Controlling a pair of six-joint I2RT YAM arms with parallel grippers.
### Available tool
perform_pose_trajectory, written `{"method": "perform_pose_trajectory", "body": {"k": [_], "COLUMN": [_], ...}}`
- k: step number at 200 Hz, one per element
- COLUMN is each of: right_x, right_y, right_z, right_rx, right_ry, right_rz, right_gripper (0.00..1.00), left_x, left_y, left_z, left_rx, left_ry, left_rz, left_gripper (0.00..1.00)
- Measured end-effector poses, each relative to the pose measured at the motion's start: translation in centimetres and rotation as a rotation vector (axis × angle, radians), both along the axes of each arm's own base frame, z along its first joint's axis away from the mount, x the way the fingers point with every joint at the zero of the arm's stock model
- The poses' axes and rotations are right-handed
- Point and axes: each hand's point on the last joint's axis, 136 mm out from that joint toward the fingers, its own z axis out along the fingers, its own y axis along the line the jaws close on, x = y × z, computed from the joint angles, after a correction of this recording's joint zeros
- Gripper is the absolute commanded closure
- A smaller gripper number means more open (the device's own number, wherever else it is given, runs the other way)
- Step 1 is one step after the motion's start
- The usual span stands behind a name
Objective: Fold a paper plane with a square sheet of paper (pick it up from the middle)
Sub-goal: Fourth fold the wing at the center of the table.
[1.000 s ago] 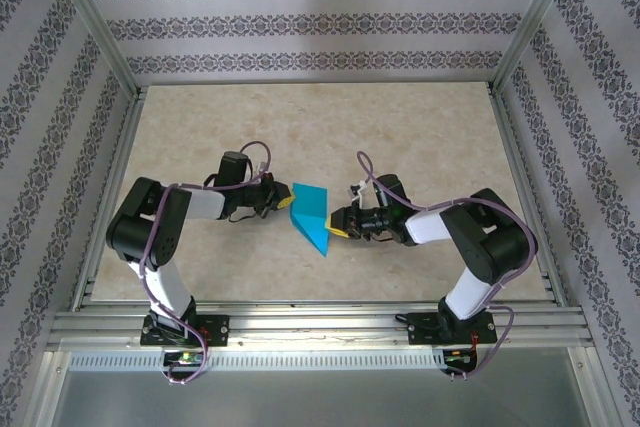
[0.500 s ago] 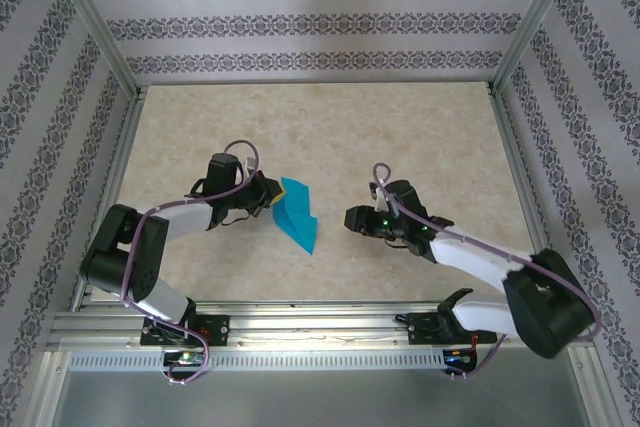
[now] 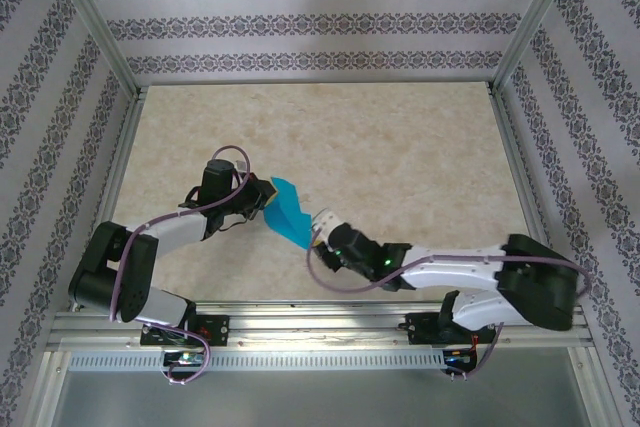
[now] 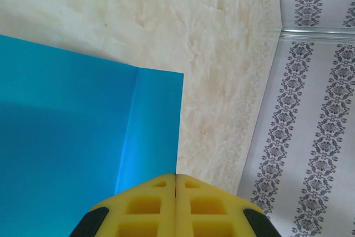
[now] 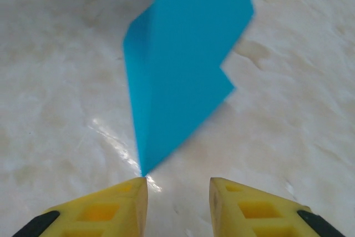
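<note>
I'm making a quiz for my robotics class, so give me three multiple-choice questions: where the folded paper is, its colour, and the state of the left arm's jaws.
1. Where is the folded paper? A) between the two arms' jaws B) against the back wall C) on the front rail
2. What colour is it? A) red B) white C) teal-blue
3. How do the left arm's jaws stand? A) wide apart B) shut on the paper's edge C) shut on nothing
Answers: 1 A, the top view shows it between them; 2 C, plain in every view; 3 B, the left wrist view shows the yellow pads pressed together on the paper.
</note>
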Motion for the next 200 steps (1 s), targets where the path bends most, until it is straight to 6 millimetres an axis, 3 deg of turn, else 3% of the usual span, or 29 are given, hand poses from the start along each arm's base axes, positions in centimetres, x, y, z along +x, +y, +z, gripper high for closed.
{"method": "perform_pose_trajectory", "body": {"k": [16,86,167,200], "right_x": [-0.1,2.0,4.3,4.4], "right_y": [1.8,5.2,4.4,4.4], "right_z": [-0.5,-1.4,-3.5,-3.5], "right_rx": [-0.027,-0.049,-0.084,-0.075], "right_ry": [-0.056,-0.157,-0.139,-0.132], "right_rz": [0.043,0.067,0.011,0.008], "right_gripper": [0.67,0.72,0.82,0.66], "left_x": [0.0,0.0,0.0,0.0], "left_y": [0.0,0.0,0.0,0.0], "left_z": [0.0,0.0,0.0,0.0], "left_rx": [-0.001,-0.003,-0.004,-0.003], "left_ry": [0.001,0.004,0.004,0.004], "left_rz": [0.002,0.003,0.003,0.003], "left_gripper": [1.0,1.0,1.0,1.0]}}
